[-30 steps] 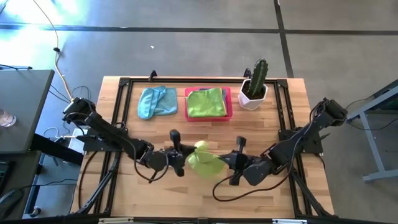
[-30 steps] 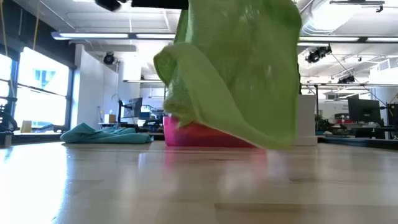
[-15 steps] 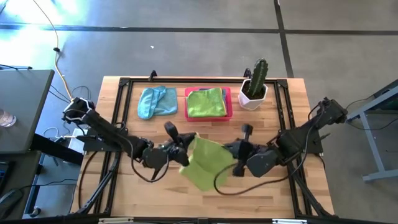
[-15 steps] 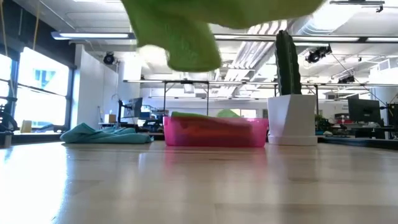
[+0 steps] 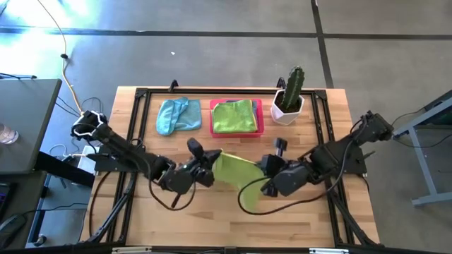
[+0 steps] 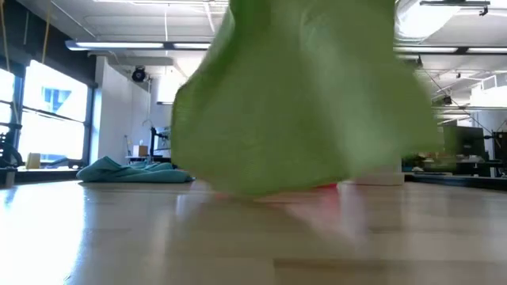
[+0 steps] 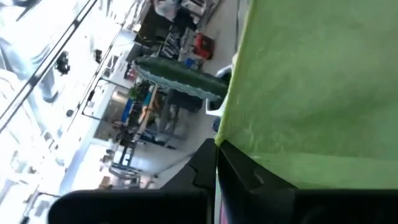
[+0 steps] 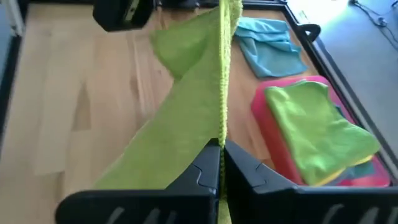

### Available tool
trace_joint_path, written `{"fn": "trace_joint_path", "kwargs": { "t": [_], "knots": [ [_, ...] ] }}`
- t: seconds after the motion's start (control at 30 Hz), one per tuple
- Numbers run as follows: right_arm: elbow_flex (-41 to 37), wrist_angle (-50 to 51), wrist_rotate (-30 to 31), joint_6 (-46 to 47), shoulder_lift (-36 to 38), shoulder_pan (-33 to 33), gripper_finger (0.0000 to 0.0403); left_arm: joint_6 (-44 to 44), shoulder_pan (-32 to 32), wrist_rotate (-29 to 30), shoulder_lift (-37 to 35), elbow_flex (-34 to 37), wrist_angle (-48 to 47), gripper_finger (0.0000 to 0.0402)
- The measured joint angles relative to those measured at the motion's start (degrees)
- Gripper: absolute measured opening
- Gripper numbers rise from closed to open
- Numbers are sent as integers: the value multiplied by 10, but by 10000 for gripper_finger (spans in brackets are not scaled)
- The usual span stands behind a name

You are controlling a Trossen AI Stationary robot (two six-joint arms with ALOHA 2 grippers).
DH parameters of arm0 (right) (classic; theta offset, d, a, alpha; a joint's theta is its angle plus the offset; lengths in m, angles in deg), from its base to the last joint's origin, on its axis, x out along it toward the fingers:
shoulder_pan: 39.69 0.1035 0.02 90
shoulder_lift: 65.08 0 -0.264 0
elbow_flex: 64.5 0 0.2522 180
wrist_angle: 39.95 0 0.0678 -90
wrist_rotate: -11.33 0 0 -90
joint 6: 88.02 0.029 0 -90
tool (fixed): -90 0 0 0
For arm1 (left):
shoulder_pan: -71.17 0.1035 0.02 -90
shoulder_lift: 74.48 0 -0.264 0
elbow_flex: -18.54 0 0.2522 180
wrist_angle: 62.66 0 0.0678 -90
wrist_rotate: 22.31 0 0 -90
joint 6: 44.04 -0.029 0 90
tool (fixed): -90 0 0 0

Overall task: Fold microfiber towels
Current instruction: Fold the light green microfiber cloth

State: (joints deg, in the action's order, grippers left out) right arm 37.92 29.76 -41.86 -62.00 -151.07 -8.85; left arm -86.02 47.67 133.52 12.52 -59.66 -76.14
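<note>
Together, the left end effector [image 5: 209, 169] and right end effector [image 5: 264, 169] each pinch an edge of a lime green towel [image 5: 235, 171], holding it stretched above the table [image 5: 212, 219] centre. At 12 o'clock sits a pink tray [image 5: 260, 116] with folded towels [image 5: 234, 117]; a light blue towel [image 5: 176, 114] lies at 11 o'clock.

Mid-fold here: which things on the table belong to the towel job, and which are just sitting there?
Job:
- green towel, held up between left gripper and right gripper
- blue towel, unfolded
- folded towels in pink tray

Lying about:
- potted cactus
</note>
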Motion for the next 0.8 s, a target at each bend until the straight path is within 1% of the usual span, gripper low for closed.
{"fn": "trace_joint_path", "kwargs": {
  "t": [0.13,0.2,0.4,0.5,0.6,0.67,0.73,0.8],
  "knots": [
    [0,7,-16,-46,0,-27,0,-22,33,-35,0,0,-20,0],
    [0,12,-18,-74,0,-40,0,-34,50,-38,0,0,-23,0],
    [0,21,-1,-192,0,-86,0,-151,86,-1,0,0,-18,0],
    [0,20,2,-220,0,-106,0,-163,99,28,0,0,-17,0],
    [0,19,3,-221,0,-115,0,-160,99,48,0,0,-16,0],
    [0,20,0,-210,0,-113,0,-139,87,51,0,0,-17,0],
    [0,20,-24,-173,0,-107,0,-104,70,49,0,0,-25,0],
    [1,19,-76,-120,-3,-100,0,-50,45,32,0,0,-56,0]
  ]
}}
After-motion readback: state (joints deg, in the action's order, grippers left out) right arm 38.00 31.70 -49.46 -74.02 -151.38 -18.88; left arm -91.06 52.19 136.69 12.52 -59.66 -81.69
